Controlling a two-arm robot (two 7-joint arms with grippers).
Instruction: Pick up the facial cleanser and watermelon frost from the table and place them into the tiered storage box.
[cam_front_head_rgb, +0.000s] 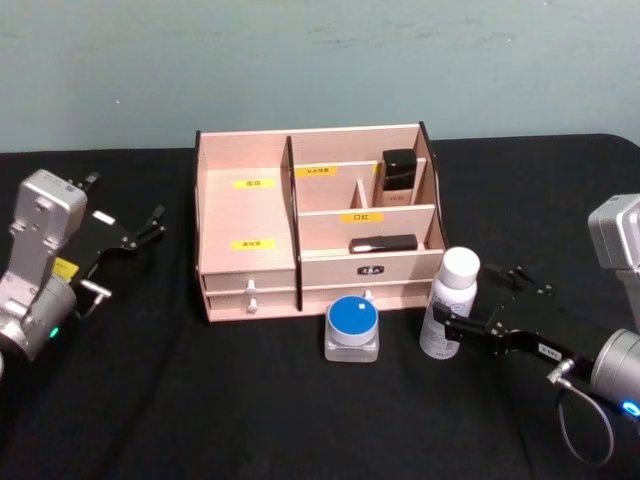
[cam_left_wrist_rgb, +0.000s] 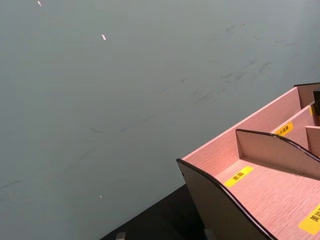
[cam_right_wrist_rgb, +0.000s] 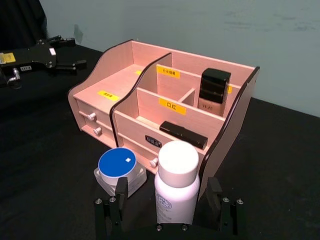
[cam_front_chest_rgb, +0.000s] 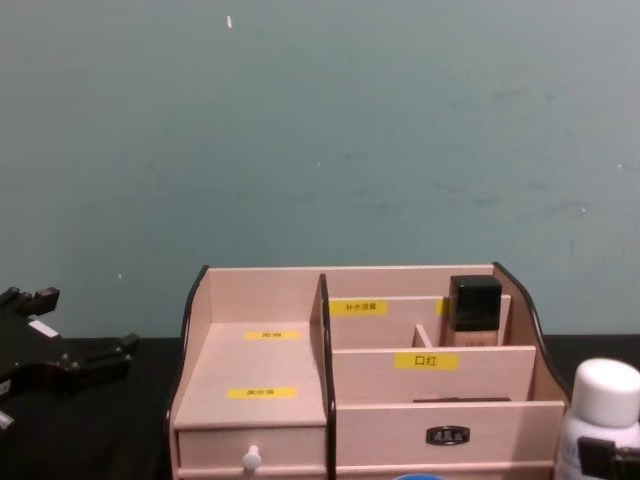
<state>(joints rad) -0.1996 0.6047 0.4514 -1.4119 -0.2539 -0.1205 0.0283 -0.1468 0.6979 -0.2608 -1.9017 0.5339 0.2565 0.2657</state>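
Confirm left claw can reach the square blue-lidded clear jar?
Probably, not straight: a corner of the pale wooden box sits between the left claw and the jar; black tabletop in front leaves a way round.

White bottle (cam_right_wrist_rgb: 176, 185) with white cap, upright between the spread fingers (cam_right_wrist_rgb: 120, 197) of the right gripper (cam_right_wrist_rgb: 167, 185); squat blue-lidded jar (cam_right_wrist_rgb: 117, 167) just beside one finger; pale wooden tiered storage box (cam_right_wrist_rgb: 145, 102) beyond the fingertips, drawers closed.

Left arm off at left side, resting low. Left gripper (cam_front_head_rgb: 152, 224) points in toward middle, fingers apart. Right arm reaches in from right, low and level. Right gripper (cam_front_head_rgb: 466, 296) has fingers (cam_right_wrist_rgb: 120, 194) spread wide.
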